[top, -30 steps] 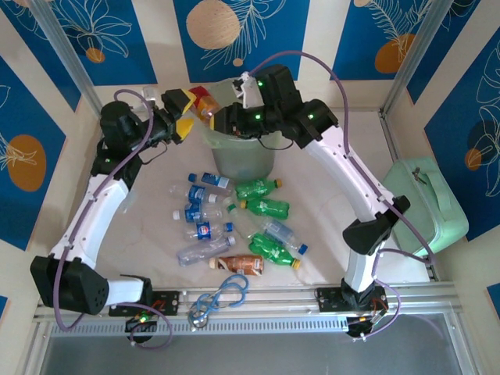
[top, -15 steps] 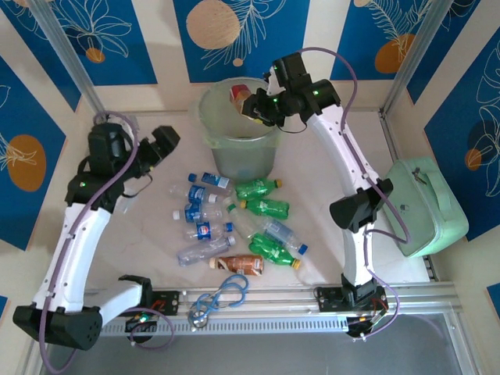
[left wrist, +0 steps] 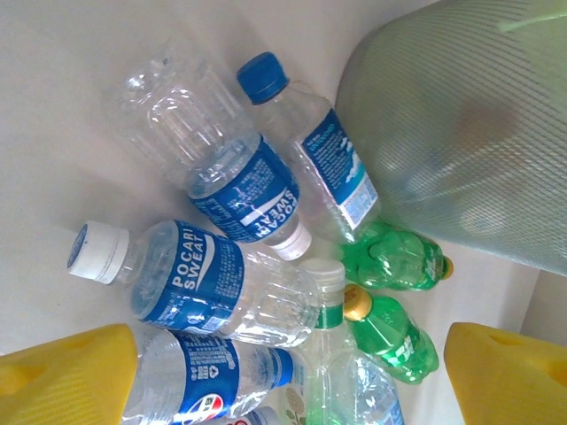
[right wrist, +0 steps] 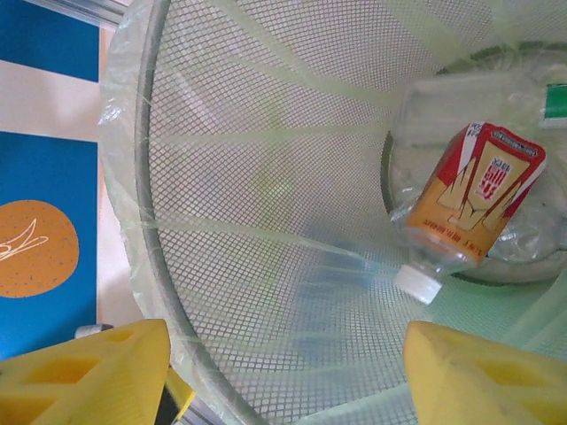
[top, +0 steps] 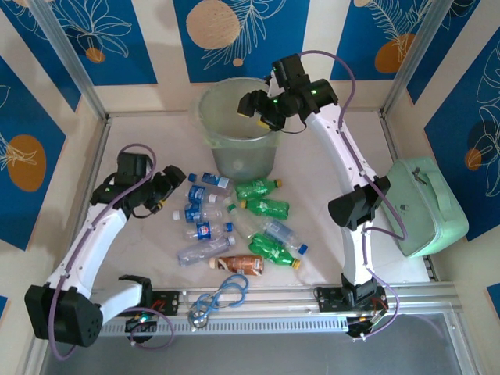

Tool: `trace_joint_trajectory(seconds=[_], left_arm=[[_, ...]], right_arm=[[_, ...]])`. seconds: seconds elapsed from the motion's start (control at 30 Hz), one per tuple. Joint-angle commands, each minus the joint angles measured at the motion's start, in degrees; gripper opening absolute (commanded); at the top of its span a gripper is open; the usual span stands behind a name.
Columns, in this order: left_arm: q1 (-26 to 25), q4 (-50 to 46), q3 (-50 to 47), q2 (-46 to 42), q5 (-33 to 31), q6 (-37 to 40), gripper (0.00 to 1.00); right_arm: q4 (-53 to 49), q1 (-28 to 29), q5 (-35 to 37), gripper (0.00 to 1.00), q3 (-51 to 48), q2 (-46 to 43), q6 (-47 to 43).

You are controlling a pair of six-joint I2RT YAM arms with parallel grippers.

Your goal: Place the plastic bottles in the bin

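Observation:
Several plastic bottles (top: 234,219) lie in a pile on the table in front of the bin (top: 209,125): clear ones with blue labels, green ones with yellow caps and one brown. My left gripper (top: 168,186) hovers open at the pile's left edge. In its wrist view the yellow fingers (left wrist: 66,376) straddle blue-labelled bottles (left wrist: 204,274) and a green bottle (left wrist: 394,336), gripping none; the gripper's middle (left wrist: 292,390) is above them. My right gripper (top: 254,104) hangs open over the bin's mouth. Below its empty jaws (right wrist: 283,381), an orange-red labelled bottle (right wrist: 474,195) lies inside the bin (right wrist: 266,177).
A mint green case (top: 426,203) stands at the right edge of the table. A blue-grey looped cable (top: 219,295) lies by the near rail, just in front of the brown bottle (top: 241,264). Patterned walls close the table on three sides.
My right gripper opened and the orange-red bottle dropped into the bin. My left arm swung away from the bin, down to the left side of the bottle pile, its jaws narrowing slightly.

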Motion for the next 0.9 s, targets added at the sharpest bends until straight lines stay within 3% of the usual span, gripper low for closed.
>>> trace_joint_trajectory(seconds=[0.0, 0.13, 0.47, 0.67, 0.87], left_arm=[[0.6, 2.13, -2.19, 1.63, -1.11, -3.52, 0.87], [1.04, 6.19, -4.78, 4.73, -0.25, -7.11, 0.85], [1.09, 11.39, -2.38, 13.94, -3.55, -10.31, 0.85], [1.24, 9.13, 1.91, 19.2, -8.79, -9.12, 0.85], [1.32, 9.52, 3.7, 24.67, -8.33, -10.26, 0.84]], right_arm=[[-1.15, 0.9, 0.19, 0.7, 1.52, -2.94, -1.79], [2.11, 3.74, 1.8, 0.7, -4.26, -9.07, -4.36], [16.6, 13.12, 2.75, 0.72, -32.59, -28.67, -8.45], [18.4, 14.6, 3.35, 0.73, -41.03, -32.86, -6.86], [20.03, 14.7, 2.92, 0.73, -43.98, -34.32, -5.94]])
